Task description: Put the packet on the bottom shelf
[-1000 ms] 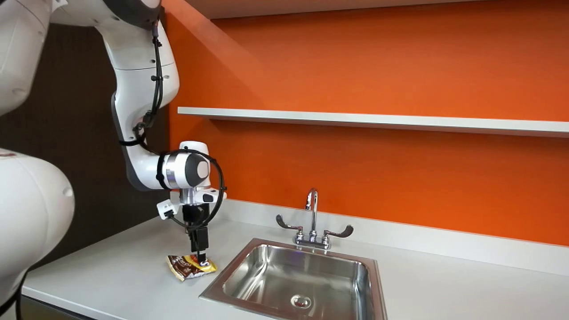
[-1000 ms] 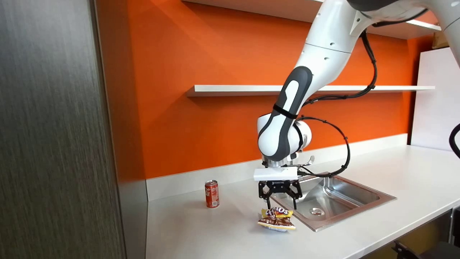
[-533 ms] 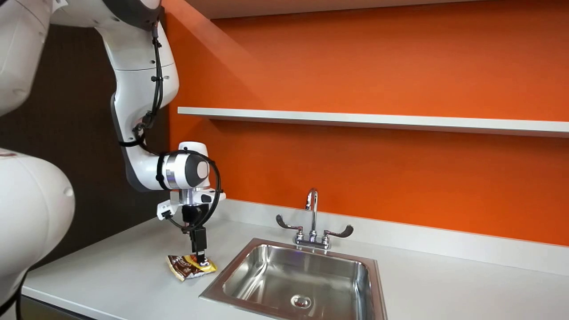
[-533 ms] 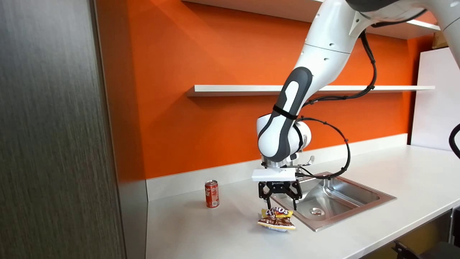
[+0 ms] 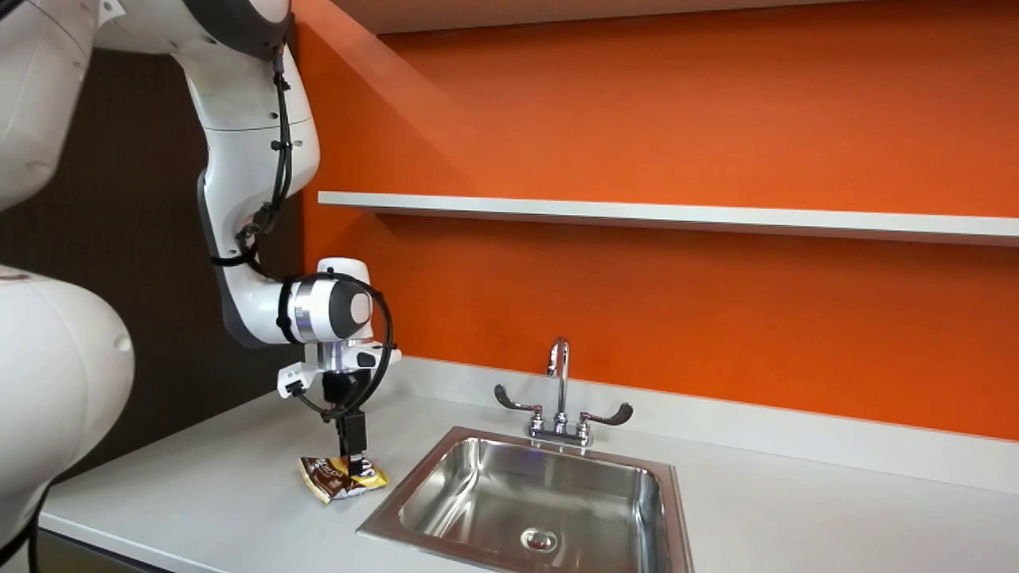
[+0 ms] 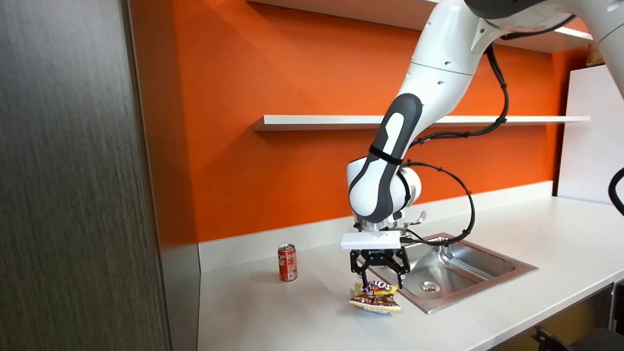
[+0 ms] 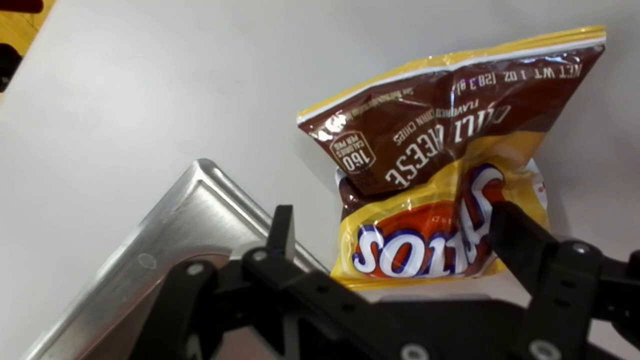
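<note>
Packet [image 7: 430,170]: lying on the countertop [image 5: 796,501], just beside the sink [image 5: 406,493]. Creased across the middle; brown half has the chili cheese print, yellow half the brand lettering.
Gripper [image 6: 383,286]: pointing down at the packet, jaws spread wide, holding nothing.
Fingers [image 7: 281,225]: in the wrist view this one is off the packet, over by the sink's edge; its mate covers part of the lettering. Contact with the packet: can't tell.
Tightest spot: sink rim corner, nearest thing to the packet and right by that outer finger.
Bottom shelf [image 5: 637,212]: well above the countertop, running along the orange wall [image 5: 716,318].
Arm [image 6: 438,73]: in an exterior view it cuts across the bottom shelf and hides a stretch of it.
Cable [image 5: 388,330]: black, loops out beside the wrist.
Faucet [image 5: 562,390]: behind the sink basin, below shelf level, wing handles [image 5: 609,416] out to both sides.
Can [image 6: 287,263]: red, upright, near the backsplash [image 6: 243,251], well apart from packet and gripper.
Upper shelf [image 6: 351,12]: above the bottom shelf, cropped by the frame.
Dark panel [image 6: 73,170]: tall, grained, at the can's end of the countertop.
White panel [image 6: 590,141]: far end, past the sink.
</note>
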You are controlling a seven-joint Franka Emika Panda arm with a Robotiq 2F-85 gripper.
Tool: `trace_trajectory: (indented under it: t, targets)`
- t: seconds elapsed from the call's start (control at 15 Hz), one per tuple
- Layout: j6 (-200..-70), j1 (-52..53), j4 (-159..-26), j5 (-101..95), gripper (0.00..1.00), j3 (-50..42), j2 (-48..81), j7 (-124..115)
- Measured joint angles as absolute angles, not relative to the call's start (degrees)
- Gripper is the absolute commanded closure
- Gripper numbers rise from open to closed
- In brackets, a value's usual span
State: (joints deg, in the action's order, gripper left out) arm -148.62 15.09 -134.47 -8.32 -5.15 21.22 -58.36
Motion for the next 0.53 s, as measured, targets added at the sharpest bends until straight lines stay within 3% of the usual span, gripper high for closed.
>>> trace_trajectory:
  t: [0.13,0.2,0.27,0.53]
  targets:
    - [-148.6,15.1,-134.5,-8.3,0.0,-4.9,21.5,-58.4]
    - [-148.6,15.1,-134.5,-8.3,0.25,-4.8,21.5,-58.4]
    - [-148.6,15.1,-134.5,-8.3,0.26,-4.8,21.6,-58.4]
    - [-148.6,15.1,-134.5,-8.3,0.58,-4.8,21.6,-58.4]
